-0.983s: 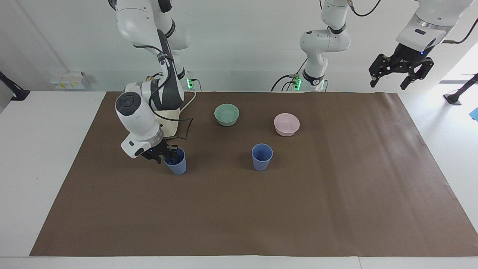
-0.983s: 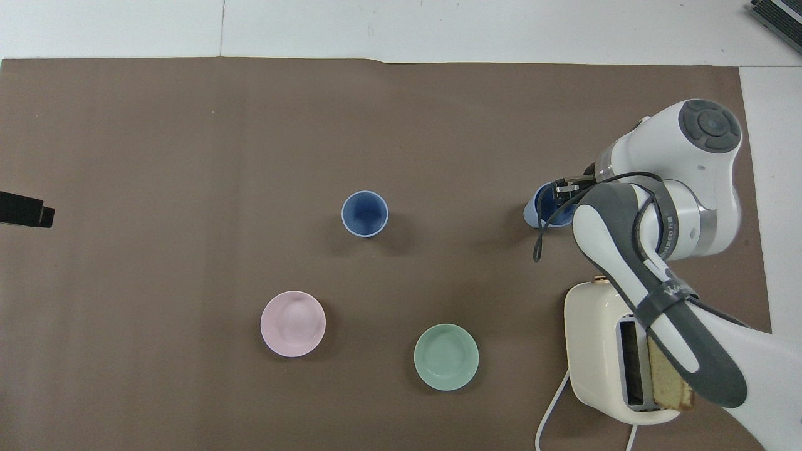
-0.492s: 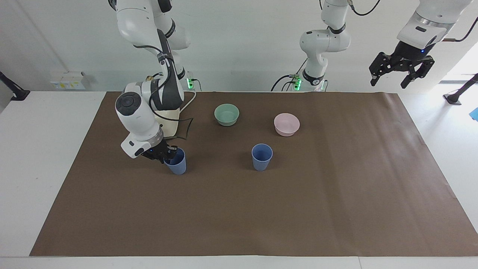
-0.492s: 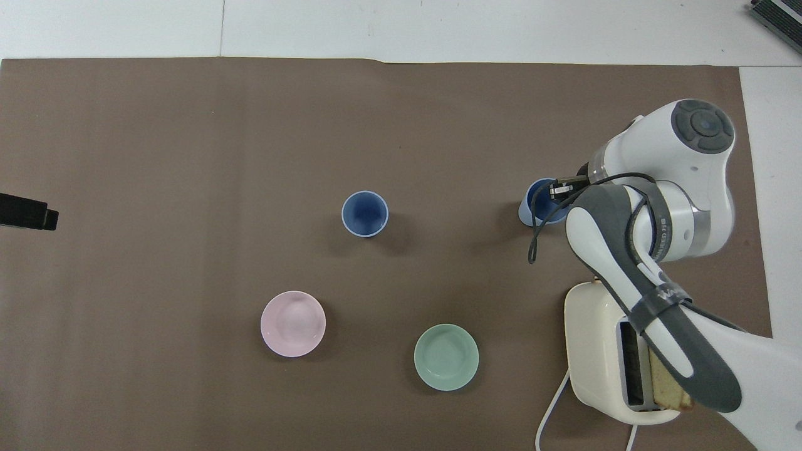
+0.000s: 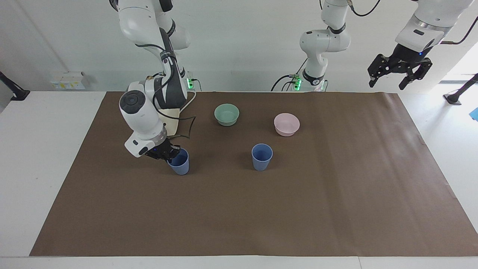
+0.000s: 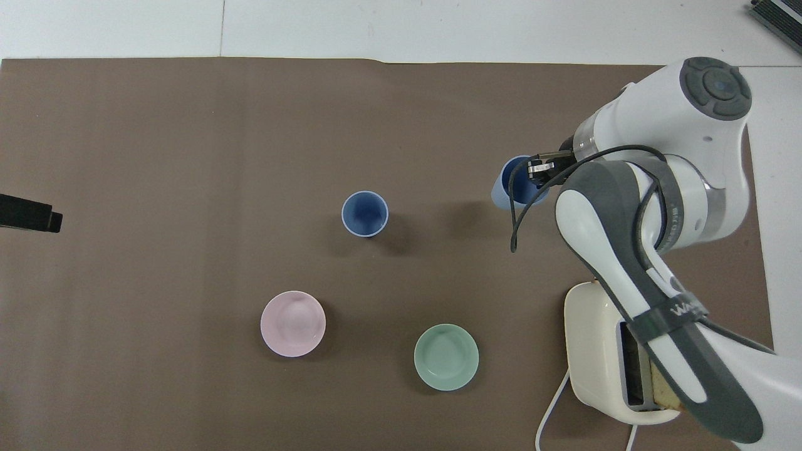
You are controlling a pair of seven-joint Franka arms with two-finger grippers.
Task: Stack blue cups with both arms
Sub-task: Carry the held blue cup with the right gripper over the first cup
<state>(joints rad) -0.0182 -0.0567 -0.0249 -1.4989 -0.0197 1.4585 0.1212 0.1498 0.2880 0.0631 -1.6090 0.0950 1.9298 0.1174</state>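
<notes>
Facing view. 1 blue cup, 2 bowls and 1 toaster stand on a brown mat (image 5: pixel 336 209) covering the white tabletop (image 5: pixel 41 157), and a second blue cup is held above it. The right hand (image 5: pixel 172 151) is clamped shut on the rim of the held blue cup (image 5: pixel 179 164), toward the right arm's end of the tabletop; 1 finger sits inside the mouth, and the cup tilts slightly. Its base is off the mat. The free blue cup (image 5: pixel 261 157) stands upright near the middle of the mat, well apart from the held one. The mint-green bowl (image 5: pixel 226 114) and the pink bowl (image 5: pixel 286 124) lie nearer to the robots than the free cup. The cream toaster (image 5: pixel 172 118) is mostly hidden by the right arm. The left hand (image 5: pixel 400 74), fingers spread open and empty, waits high over the mat's edge at the left arm's end.

Overhead view. The same count holds: the held blue cup (image 6: pixel 512 185) under the right hand (image 6: pixel 542 170), the free blue cup (image 6: pixel 364 213), the pink bowl (image 6: pixel 292 323), the mint-green bowl (image 6: pixel 446 356), and the toaster (image 6: pixel 595 351). The toaster's slot holds 1 slice of bread (image 6: pixel 664 389). Only the black tip of the left hand (image 6: pixel 28 213) shows at the frame's edge. White lettering on the right arm's grey cable sleeve begins "WA"; the rest is unreadable.
</notes>
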